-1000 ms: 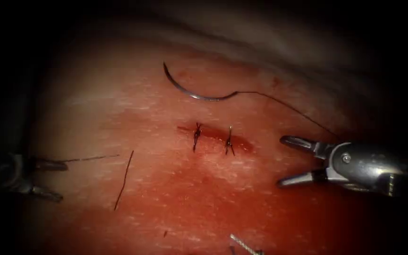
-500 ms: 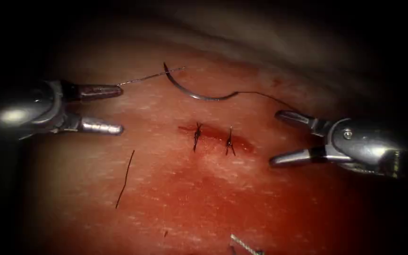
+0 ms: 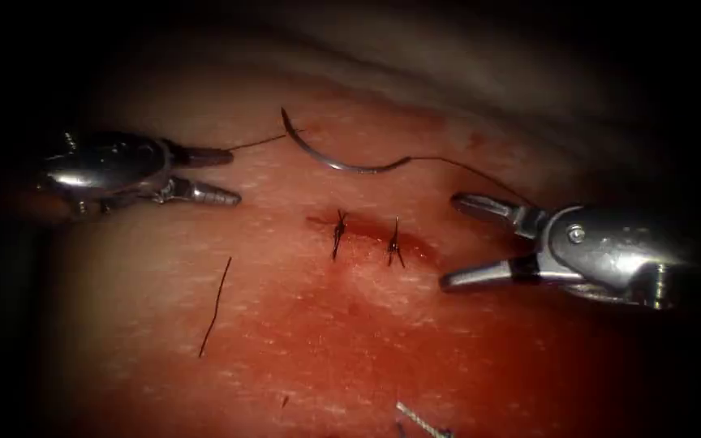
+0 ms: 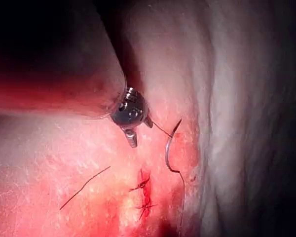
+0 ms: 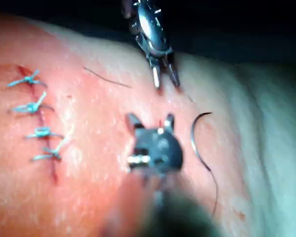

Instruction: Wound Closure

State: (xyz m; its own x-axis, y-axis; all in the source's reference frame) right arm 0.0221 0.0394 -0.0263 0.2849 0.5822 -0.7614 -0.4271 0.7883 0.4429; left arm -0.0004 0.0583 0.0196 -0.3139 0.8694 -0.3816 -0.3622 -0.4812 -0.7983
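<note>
The curved needle (image 3: 342, 166) lies free on the tissue (image 3: 302, 324) above the cut (image 3: 371, 234), not in the tissue and held by neither tool. Its thread (image 3: 480, 172) trails right. Two dark stitches (image 3: 338, 234) cross the cut. My left tool (image 3: 235, 176) is open, left of the needle's point, and a short thread piece (image 3: 257, 143) clings to its upper jaw. My right tool (image 3: 450, 242) is open and holds nothing, right of the cut. The left wrist view shows the left tool (image 4: 141, 134) beside the needle (image 4: 168, 150). The right wrist view shows the right tool (image 5: 151, 120).
A loose cut end of thread (image 3: 215, 308) lies on the tissue left of the cut. A second short piece (image 3: 419, 420) lies near the front edge. Red fluid (image 3: 350, 349) spreads below the cut. The right wrist view shows another cut closed with several blue stitches (image 5: 37, 118).
The left tool rose from the lower left and moved right toward the needle's point, carrying the clinging thread piece. The right tool shifted left and slightly up. The needle stayed put.
</note>
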